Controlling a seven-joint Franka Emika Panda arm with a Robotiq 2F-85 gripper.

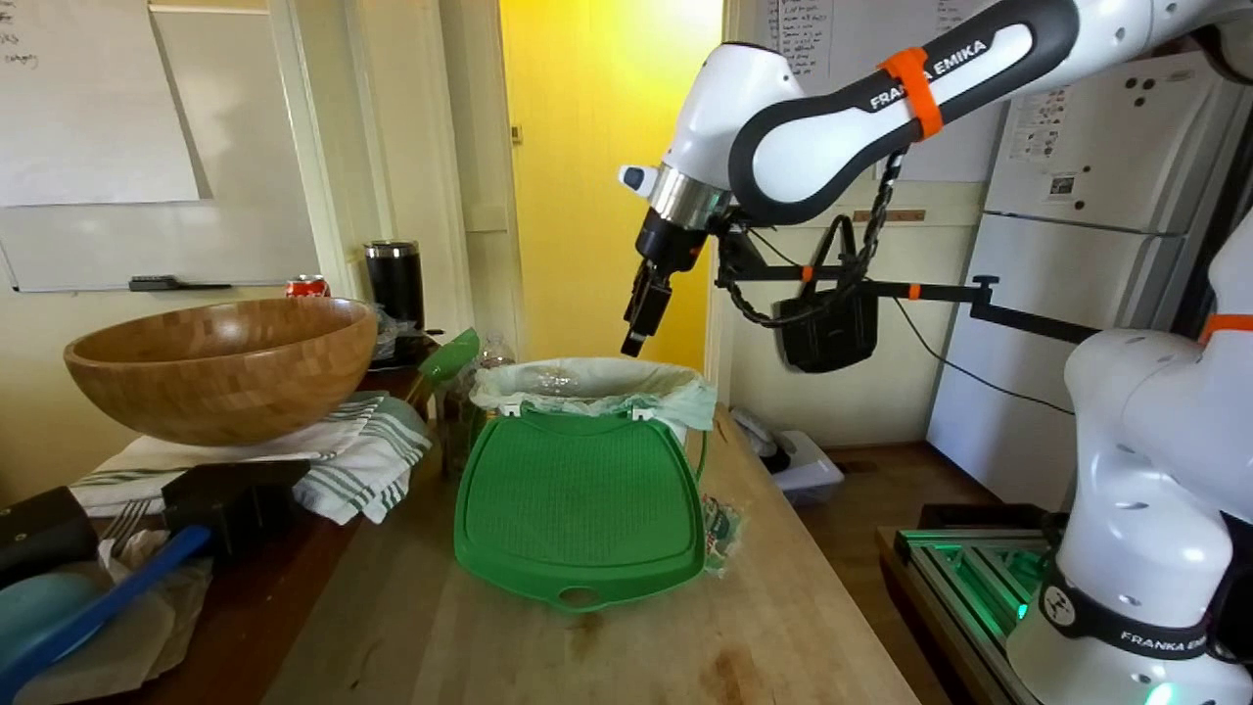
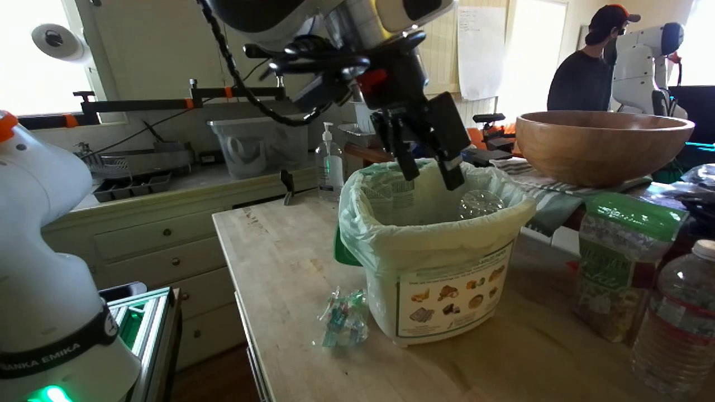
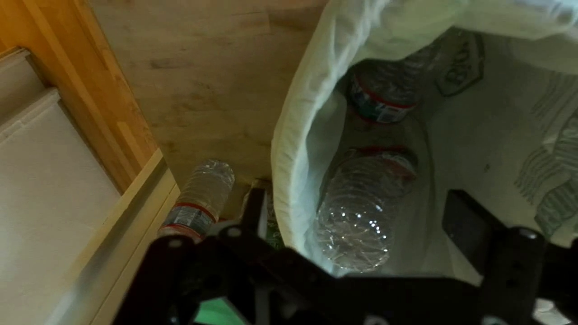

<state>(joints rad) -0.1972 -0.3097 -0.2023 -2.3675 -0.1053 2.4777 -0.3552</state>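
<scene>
My gripper is open and empty above the bin, in both exterior views (image 1: 634, 343) (image 2: 431, 176) and the wrist view (image 3: 360, 215). The white bin (image 2: 455, 290) has a pale green liner (image 2: 368, 245) folded over its rim. Its green lid (image 1: 582, 499) hangs open down one side. A clear plastic bottle (image 3: 356, 221) stands in the bin, seen between my fingers but apart from them; its end also shows in an exterior view (image 2: 480, 205). Another clear bottle with a red-edged label (image 3: 384, 99) lies deeper in the bin. A crinkled clear wrapper (image 2: 343, 321) lies beside the bin.
A clear bottle (image 2: 678, 329) and a green-topped bag (image 2: 614, 273) stand beside the bin. A large wooden bowl (image 1: 225, 372) rests on a striped towel (image 1: 367, 455). A soap pump (image 2: 329, 167) stands behind. A person (image 2: 584, 72) is in the background.
</scene>
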